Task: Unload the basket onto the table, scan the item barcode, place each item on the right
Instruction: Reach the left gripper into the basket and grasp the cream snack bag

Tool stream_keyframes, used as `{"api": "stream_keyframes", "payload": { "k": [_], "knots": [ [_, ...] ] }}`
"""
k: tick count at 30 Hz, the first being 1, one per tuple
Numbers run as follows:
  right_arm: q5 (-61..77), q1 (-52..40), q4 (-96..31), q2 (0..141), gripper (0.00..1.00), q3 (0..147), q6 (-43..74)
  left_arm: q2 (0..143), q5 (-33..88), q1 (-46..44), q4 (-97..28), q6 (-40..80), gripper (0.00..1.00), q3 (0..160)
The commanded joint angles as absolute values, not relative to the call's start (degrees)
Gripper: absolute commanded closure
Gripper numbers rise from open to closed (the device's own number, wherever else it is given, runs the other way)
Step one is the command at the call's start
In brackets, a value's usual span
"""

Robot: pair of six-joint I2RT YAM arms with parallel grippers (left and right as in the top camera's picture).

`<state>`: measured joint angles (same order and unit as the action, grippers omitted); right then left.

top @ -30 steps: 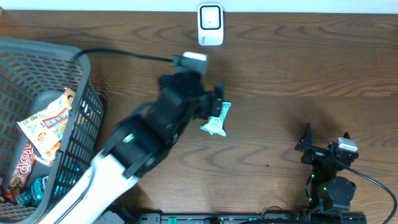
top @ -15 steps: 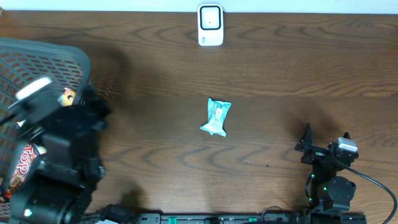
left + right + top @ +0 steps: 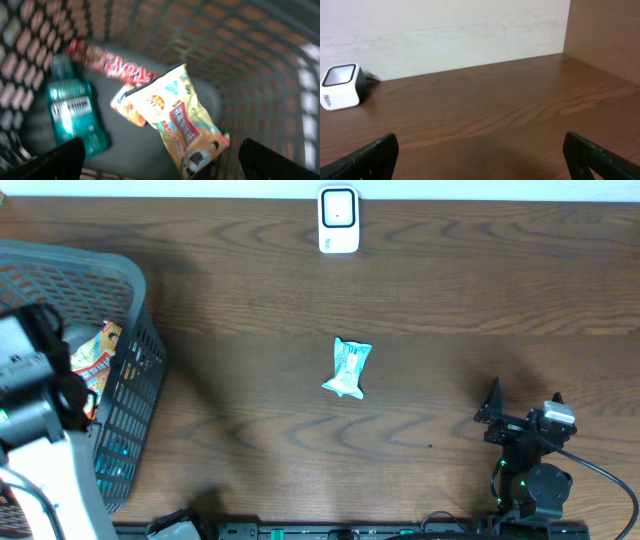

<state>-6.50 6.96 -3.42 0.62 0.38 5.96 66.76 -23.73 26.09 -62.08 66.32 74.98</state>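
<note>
A small teal-and-white packet point(image 3: 348, 368) lies alone in the middle of the table. The white barcode scanner point(image 3: 338, 220) stands at the far edge, and the right wrist view shows the scanner point(image 3: 340, 86) at the left. My left gripper point(image 3: 62, 360) hangs open over the grey mesh basket point(image 3: 135, 290), nothing between its fingers. Below the left gripper point(image 3: 162, 160) lie a yellow snack bag point(image 3: 175, 117), a teal bottle point(image 3: 75, 112) and a red package point(image 3: 112, 62). My right gripper point(image 3: 523, 405) rests open at the near right, empty, the right gripper point(image 3: 482, 155) facing bare wood.
The basket fills the table's left edge, its walls rising around the left gripper. A light wall runs behind the scanner. A brown side panel point(image 3: 605, 35) stands at the right in the right wrist view.
My left arm has swung from beside the packet in the table's middle to over the basket at the left. The packet stays where it lay. The right arm has not moved.
</note>
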Motion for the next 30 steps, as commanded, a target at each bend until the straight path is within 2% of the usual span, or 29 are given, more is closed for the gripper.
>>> {"api": "stream_keyframes", "payload": {
  "k": [1, 12, 22, 23, 26, 30],
  "knots": [
    [-7.16, 7.42, -3.64, 0.38, 0.01, 0.32, 6.79, 72.58, -13.98, 30.24, -60.73, 80.03, 0.02, 73.65],
    [-7.16, 7.42, -3.64, 0.38, 0.01, 0.32, 6.79, 93.51, -3.62, 30.57, -50.28, 80.01, 0.02, 73.49],
    [-7.16, 7.42, -3.64, 0.38, 0.01, 0.32, 6.79, 103.88, -3.62, 30.57, -46.57, 81.91, 0.00, 73.45],
    [-7.16, 7.42, -3.64, 0.38, 0.01, 0.32, 6.81, 104.49, -3.62, 30.57, -46.54, 81.69, 0.08, 73.45],
    [-7.16, 7.42, -3.64, 0.38, 0.01, 0.32, 6.79, 105.49, -3.64, 30.57, -46.50, 79.57, 0.43, 73.45],
    [-7.16, 7.42, -3.64, 0.38, 0.01, 0.32, 6.81, 105.78, -4.51, 30.57, -45.52, 75.29, 0.55, 73.34]
  ]
}}
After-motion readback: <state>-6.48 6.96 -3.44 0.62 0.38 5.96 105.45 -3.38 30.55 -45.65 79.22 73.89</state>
